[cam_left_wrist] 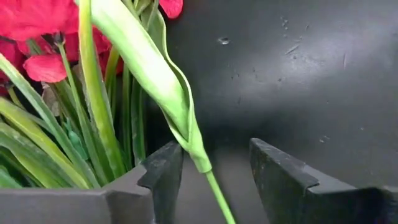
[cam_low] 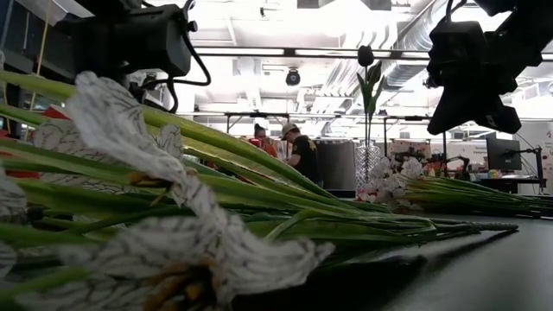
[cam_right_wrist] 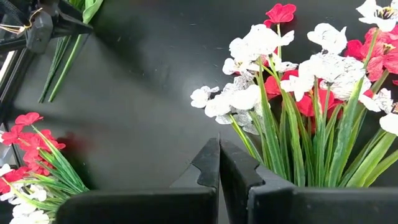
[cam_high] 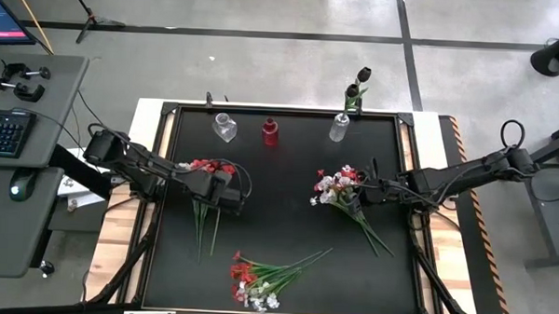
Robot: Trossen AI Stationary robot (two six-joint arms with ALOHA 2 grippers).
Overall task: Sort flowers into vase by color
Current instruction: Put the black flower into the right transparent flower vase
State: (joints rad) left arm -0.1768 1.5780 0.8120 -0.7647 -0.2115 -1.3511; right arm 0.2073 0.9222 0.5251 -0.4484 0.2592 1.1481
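A bunch of red flowers lies at the mat's left, stems pointing to the near edge. My left gripper points down over it, open. One green stem runs between its fingers; the other stems lie outside one finger. A mixed red and white bunch lies at the right. My right gripper is shut beside its stems. A clear vase at the far edge holds black flowers.
A clear vase and a red vase stand along the mat's far edge. A third bunch of red and white flowers lies near the front edge. The black mat between the bunches is bare. People stand in the room behind.
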